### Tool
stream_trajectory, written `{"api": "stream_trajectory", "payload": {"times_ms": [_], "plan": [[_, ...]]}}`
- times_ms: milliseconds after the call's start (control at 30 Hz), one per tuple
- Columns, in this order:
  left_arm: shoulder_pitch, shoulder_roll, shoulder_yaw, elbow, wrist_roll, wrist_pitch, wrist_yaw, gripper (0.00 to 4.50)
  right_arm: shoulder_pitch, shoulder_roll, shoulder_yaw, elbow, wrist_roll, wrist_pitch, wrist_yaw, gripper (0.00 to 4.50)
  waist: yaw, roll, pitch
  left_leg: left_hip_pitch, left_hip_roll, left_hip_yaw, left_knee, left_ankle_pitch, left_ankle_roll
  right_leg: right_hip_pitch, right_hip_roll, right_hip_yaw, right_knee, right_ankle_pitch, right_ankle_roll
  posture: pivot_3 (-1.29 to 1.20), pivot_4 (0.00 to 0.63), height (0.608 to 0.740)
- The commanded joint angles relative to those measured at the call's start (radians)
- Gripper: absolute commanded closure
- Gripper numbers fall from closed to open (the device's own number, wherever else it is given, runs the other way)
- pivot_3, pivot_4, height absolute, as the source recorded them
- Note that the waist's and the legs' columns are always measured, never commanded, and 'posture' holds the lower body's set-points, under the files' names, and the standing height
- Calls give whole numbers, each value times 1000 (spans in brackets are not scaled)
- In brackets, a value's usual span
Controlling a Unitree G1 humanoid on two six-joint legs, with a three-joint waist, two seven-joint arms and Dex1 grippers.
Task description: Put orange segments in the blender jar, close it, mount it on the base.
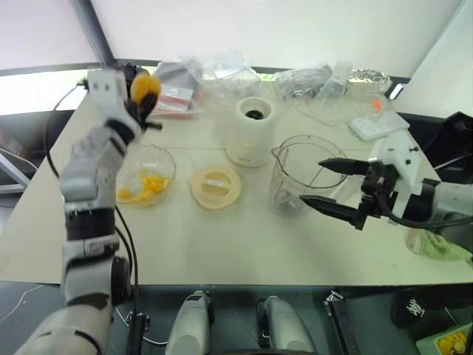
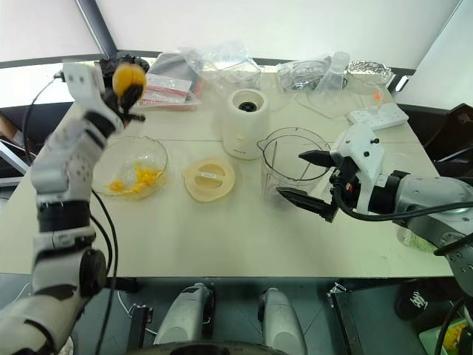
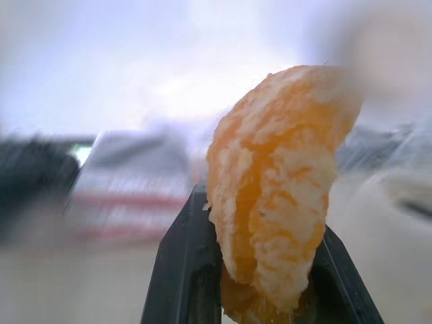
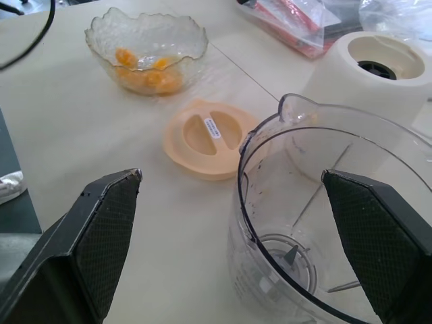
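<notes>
One clump of orange segments (image 3: 277, 182), pulpy and glossy, sat clamped in the left gripper (image 1: 145, 103), raised above the crinkled clear dish (image 1: 164, 159) holding several more segments. One empty clear blender jar (image 1: 295, 159) stood beside the cream base (image 1: 251, 129); right gripper (image 1: 325, 185) gaped wide near its rim. One pale-yellow lid (image 1: 216, 186) lay between.

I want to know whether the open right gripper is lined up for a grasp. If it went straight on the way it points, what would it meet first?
Most likely the blender jar: in the right wrist view the open right gripper has its fingers spread near the jar's rim. Depth is hard to judge, but nothing lies between them.
</notes>
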Motion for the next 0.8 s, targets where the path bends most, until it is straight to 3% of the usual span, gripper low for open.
{"api": "stream_trajectory", "payload": {"times_ms": [33,300,567,800], "plan": [[-144,-8,-79,111,7,-70,-146,3617,21,2,-65,-34,-15,-19,-20,0,-2,0,0,0,0,0,0,0,0,0,0,0,0,0,0,0,150,740],[-465,-165,-232,501,55,-294,-518,3617,202,66,-246,-162,-1,6,-131,0,-1,-1,0,-7,-1,-3,0,0,0,-4,1,-1,-1,-1,1,0,150,740],[-565,-289,-292,754,107,-406,-781,3617,385,142,-430,-317,74,18,-270,0,-30,0,0,-9,-1,-5,-1,0,1,-8,3,-1,0,-1,3,0,150,740],[-594,-349,-333,902,200,-502,-855,3617,535,158,-510,-375,152,-52,-377,0,-28,0,0,-9,-1,-5,0,0,1,-8,2,-1,0,-3,0,0,150,740]]}}
